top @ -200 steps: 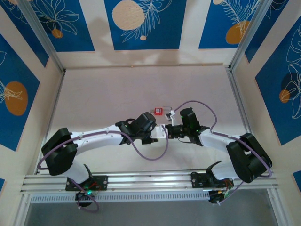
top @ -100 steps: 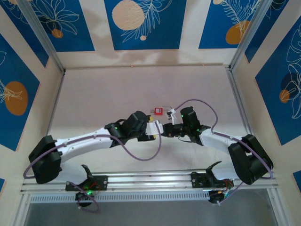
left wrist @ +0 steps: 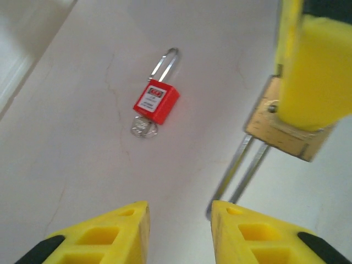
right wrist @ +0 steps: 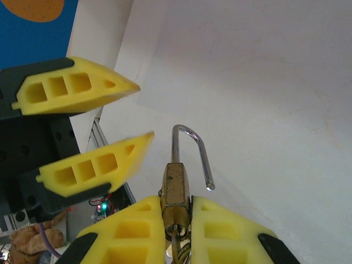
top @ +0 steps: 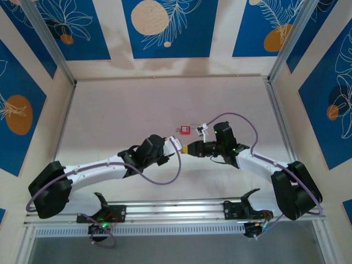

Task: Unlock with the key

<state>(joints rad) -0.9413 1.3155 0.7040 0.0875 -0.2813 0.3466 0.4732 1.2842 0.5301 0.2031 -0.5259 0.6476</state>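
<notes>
— Two arms reach in from either side and meet nose to nose near the middle of the desk [top: 137, 104]. How does the left tool [left wrist: 179, 212] stand?

— Spread. Its yellow fingers [left wrist: 118, 231] sit apart, and bare desk shows through the gap between them.

— What lies just past it?

— A red padlock [left wrist: 157, 102], flat on the desk. Its shackle points away from the left wrist camera, and a silver ring [left wrist: 144, 129] lies at its near end, touching the body. From above, it lies just beyond the two tool tips.

— Where is the other padlock?

— Right of the red padlock, off the desk, in the right tool [right wrist: 177, 206]. It is a small brass padlock with a long silver loop [right wrist: 190, 148]. In the right wrist view, one end of the loop stands free of the block.

— How does the right tool hold it?

— Pressed together on the brass block, one yellow finger on each flat side. The loop points out toward the left tool.

— Does the loop reach the left tool?

— In the left wrist view, its far end comes right up beside the inner edge of that tool's right finger. I cannot tell whether they touch.
</notes>
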